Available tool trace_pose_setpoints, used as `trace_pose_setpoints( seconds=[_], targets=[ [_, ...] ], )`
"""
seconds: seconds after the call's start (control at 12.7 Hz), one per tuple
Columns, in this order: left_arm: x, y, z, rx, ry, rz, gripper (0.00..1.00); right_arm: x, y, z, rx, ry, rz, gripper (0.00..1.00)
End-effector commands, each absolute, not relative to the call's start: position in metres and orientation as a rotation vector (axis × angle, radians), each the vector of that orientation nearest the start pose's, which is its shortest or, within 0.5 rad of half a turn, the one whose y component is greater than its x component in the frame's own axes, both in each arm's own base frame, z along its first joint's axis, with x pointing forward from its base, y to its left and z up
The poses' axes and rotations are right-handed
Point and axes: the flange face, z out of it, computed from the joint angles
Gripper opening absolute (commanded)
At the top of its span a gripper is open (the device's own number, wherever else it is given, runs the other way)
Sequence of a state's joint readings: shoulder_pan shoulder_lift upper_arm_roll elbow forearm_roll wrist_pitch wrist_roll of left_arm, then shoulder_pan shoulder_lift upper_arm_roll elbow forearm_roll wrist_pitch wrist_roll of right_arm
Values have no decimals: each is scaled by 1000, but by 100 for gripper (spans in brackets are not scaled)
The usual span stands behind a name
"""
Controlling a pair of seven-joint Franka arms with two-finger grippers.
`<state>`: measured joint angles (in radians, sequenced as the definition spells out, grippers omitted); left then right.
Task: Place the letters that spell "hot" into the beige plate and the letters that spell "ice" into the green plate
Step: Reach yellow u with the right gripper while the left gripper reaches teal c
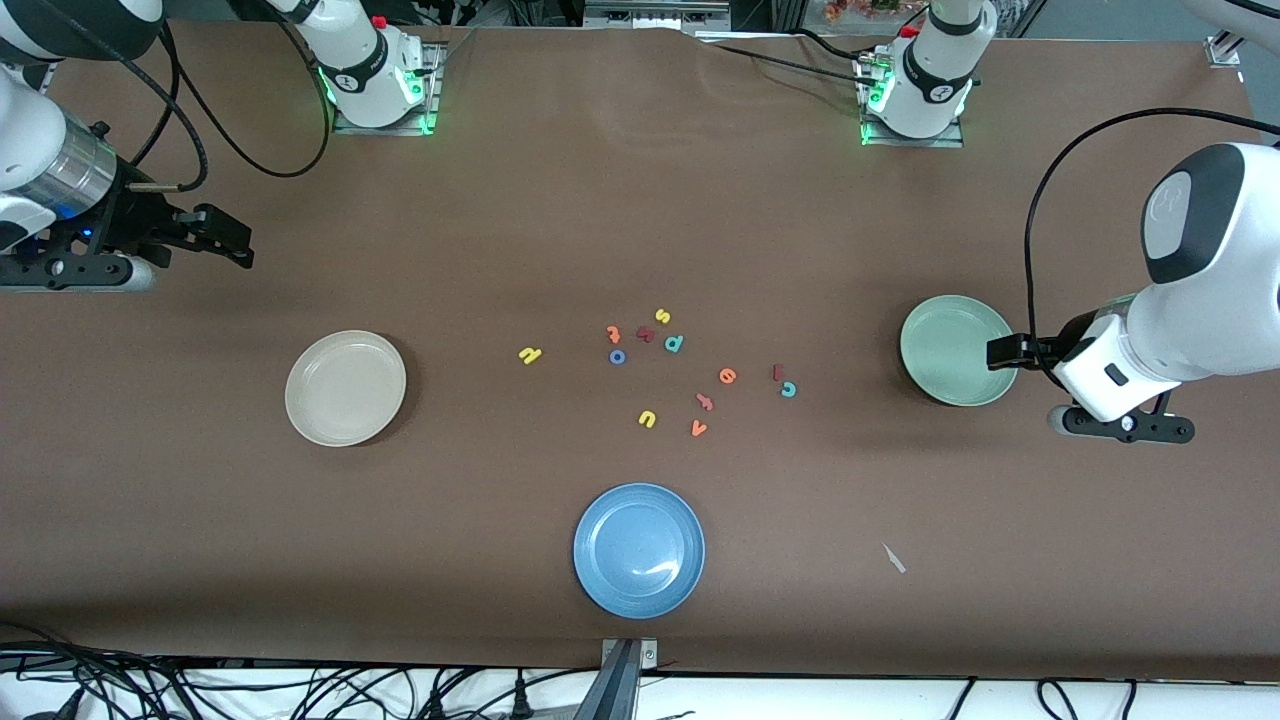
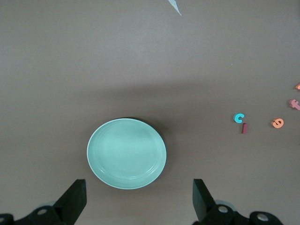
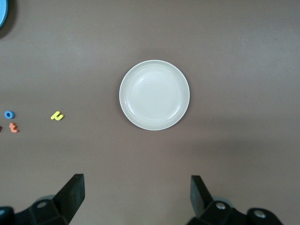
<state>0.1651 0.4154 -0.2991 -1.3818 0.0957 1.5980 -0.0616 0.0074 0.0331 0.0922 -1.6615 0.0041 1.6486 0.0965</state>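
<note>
Progress stands at nothing placed: both target plates are bare and every letter lies loose on the brown table (image 1: 620, 180).

Nearest the front camera sits the round blue plate (image 1: 639, 550), no part of the task and with nothing in it. Farther from the camera comes the scatter of tiny foam letters between the two target plates. An orange "v" (image 1: 698, 429), a yellow "u" (image 1: 647, 419) and a wider, irregular dark red letter (image 1: 705, 402) are distractors. Beside these lie the letters for "ice": the orange round "e" (image 1: 728, 376), the teal "c" (image 1: 788, 390) and the dark red bar-like "i" (image 1: 777, 372), the last two touching or nearly so, toward the left arm's end. Farther again lie the letters for "hot": the yellow "h" (image 1: 530, 354), the blue ring-shaped "o" (image 1: 617, 356) and the orange "t" (image 1: 613, 334), with a teal "p" (image 1: 674, 344) and a yellow "s" (image 1: 662, 316) near them.

Round cream-beige plate (image 1: 345, 387) rests toward the right arm's end; round pale sage-green plate (image 1: 958, 350) toward the left arm's end.

The left gripper (image 2: 139, 199) hangs over the green plate's edge, jaws spread wide and holding nothing. The right gripper (image 3: 137, 197) hangs over bare table well apart from the letters, jaws likewise wide and holding nothing. All six placements remain.
</note>
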Motion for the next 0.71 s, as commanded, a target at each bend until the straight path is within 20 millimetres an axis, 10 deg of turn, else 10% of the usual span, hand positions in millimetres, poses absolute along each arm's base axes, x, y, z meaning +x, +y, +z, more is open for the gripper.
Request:
trace_pose_setpoints(
  seconds=[0.0, 0.39, 0.63],
  targets=[
    [656, -47, 471, -3161, 92, 295, 99, 573, 58, 563, -3127, -34, 57, 100],
    [656, -48, 470, -3164, 89, 299, 99, 587, 66, 543, -3117, -19, 70, 100],
    [658, -58, 460, -3202, -147, 337, 99, 606, 132, 520, -3118, 66, 88, 100]
  ],
)
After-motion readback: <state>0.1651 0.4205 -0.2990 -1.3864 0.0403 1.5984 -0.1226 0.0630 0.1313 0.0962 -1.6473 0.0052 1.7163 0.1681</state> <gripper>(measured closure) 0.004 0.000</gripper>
